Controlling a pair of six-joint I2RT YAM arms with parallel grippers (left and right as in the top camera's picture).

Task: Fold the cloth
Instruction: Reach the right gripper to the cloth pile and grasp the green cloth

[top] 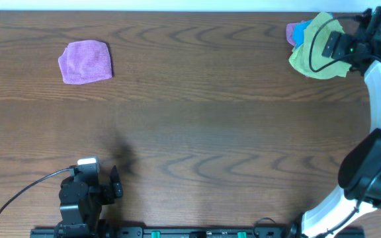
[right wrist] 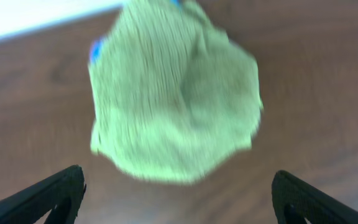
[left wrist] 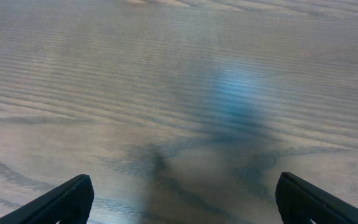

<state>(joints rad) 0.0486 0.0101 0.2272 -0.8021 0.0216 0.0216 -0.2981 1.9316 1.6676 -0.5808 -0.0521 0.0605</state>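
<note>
The crumpled yellow-green cloth lies in the far right corner of the brown wood-grain table, close to the far edge. A scrap of blue cloth pokes out from under its left rim. The right gripper moves high above it, fingers spread wide and holding nothing. The left gripper is also released, over bare wood by the near left edge. A folded purple cloth sits far left, with a broad stretch of wood between it and the green one.

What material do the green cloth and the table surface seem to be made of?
The green cloth: likely soft microfibre or terry, matte, with fine fuzzy ribs. The table: brown wood or wood-look laminate, smooth, slight sheen; grain lines show.
</note>
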